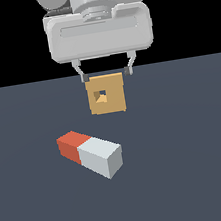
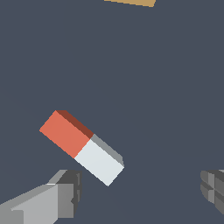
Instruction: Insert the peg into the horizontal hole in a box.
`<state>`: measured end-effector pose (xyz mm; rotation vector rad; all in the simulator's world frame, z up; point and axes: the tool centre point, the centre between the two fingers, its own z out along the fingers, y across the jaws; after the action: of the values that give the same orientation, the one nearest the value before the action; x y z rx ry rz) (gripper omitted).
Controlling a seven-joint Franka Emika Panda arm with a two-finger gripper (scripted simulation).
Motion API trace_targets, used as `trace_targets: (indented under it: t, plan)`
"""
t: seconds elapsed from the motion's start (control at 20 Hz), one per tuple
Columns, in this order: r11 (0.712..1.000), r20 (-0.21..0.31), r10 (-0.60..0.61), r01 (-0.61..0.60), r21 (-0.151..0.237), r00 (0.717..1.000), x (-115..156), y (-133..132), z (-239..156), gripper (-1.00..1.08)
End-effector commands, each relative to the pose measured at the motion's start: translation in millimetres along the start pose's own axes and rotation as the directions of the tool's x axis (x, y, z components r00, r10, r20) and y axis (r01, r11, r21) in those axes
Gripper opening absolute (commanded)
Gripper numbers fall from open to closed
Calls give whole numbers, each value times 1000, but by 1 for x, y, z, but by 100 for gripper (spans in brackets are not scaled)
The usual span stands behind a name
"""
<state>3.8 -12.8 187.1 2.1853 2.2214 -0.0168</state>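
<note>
Below end effector [image 1: 105,75]: peg [image 1: 90,153], ungrasped.

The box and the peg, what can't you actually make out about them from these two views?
- Box, exterior view: its top edge sits behind the gripper's fingertips, so contact or a gap cannot be told.
- Box, wrist view: only a tan sliver shows; the frame edge cuts off the rest, and the hole is out of view.
- Hole, exterior view: too small to judge its depth.
- Peg: its underside and red end face are hidden in both views.
</note>
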Motion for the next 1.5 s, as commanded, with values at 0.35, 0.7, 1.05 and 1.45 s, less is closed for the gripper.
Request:
trace_targets:
  t: [0.35, 0.7, 1.05, 1.45]
  plan:
    - [1000, -1, -31, 31, 0, 1000, -1, -2, 4, 100]
    - [993, -4, -122, 122, -1, 993, -5, -8, 16, 100]
    - [963, -9, -268, 268, -2, 963, -13, -17, 35, 100]
    - [895, -15, -446, 446, -5, 895, -24, -27, 60, 100]
